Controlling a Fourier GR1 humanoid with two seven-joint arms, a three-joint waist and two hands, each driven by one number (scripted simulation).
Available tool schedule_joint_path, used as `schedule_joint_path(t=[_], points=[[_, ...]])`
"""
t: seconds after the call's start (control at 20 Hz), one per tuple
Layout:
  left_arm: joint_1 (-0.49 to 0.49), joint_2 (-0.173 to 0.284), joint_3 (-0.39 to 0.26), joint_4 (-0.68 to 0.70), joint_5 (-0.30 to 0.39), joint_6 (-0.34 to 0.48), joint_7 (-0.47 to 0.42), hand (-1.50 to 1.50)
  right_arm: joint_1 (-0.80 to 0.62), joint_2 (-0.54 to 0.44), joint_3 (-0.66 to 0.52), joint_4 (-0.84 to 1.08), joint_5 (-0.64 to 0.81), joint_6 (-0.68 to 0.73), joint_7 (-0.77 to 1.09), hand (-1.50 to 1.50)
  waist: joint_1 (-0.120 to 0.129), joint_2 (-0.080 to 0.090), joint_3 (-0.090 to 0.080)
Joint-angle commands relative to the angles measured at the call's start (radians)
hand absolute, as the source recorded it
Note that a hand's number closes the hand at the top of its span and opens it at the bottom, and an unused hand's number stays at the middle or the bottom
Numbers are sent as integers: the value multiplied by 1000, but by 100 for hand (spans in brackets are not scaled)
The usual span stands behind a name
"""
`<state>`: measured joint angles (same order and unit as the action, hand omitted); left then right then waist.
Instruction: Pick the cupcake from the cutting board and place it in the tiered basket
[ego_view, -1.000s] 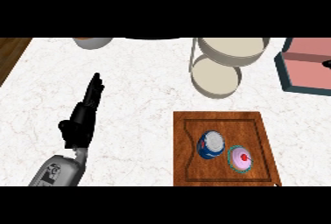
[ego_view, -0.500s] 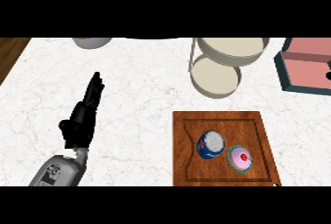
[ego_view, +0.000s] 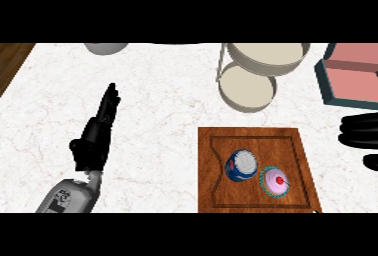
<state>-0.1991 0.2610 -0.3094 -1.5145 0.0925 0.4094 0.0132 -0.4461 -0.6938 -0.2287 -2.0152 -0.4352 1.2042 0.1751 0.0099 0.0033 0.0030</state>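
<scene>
The right hand (ego_view: 359, 131) has just entered at the view's right edge, right of the board (ego_view: 257, 170); whether its fingers are apart I cannot tell. That suggests the reach for the cupcake (ego_view: 277, 182) is starting. The cupcake sits on the board beside a can (ego_view: 241, 165). The basket (ego_view: 256, 70) stands beyond the board. The left hand (ego_view: 96, 131) rests left of the board, fingers straight.

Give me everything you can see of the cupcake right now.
The cupcake sits on the cutting board, near its right rim toward the view's lower edge. Seen from above: pink frosting, a red cherry-like dot at the centre, and a teal pleated wrapper showing round the edge. It looks upright. A blue and white can-like object lies close at its upper left; whether they touch is unclear. No hand touches it.
</scene>
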Motion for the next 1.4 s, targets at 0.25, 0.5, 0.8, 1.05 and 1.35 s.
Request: schedule_joint_path(t=[0.25, 0.5, 0.8, 1.05, 1.35], points=[[-5, -25, 13, 50, -2, -18, -32, 0, 92, 32, 35, -131, 198, 230, -72, -150, -1, 6, 1], [30, 19, 38, -27, 16, -50, -4, 0, 96, 2, 7, -130, 272, 231, -130, -150, 9, 3, 1], [-16, -24, 15, 4, -37, -9, 19, 0, 69, 8, 50, -176, 422, 176, -201, -150, 9, 6, 2], [11, -25, 2, -21, -35, -32, 6, 0, 25, -13, 112, -138, 533, 126, -273, -150, 30, 8, 2], [-36, -38, 26, 10, -33, -34, 15, 0, 75, -24, 177, -251, 651, 10, -409, -150, 15, 9, 4]])
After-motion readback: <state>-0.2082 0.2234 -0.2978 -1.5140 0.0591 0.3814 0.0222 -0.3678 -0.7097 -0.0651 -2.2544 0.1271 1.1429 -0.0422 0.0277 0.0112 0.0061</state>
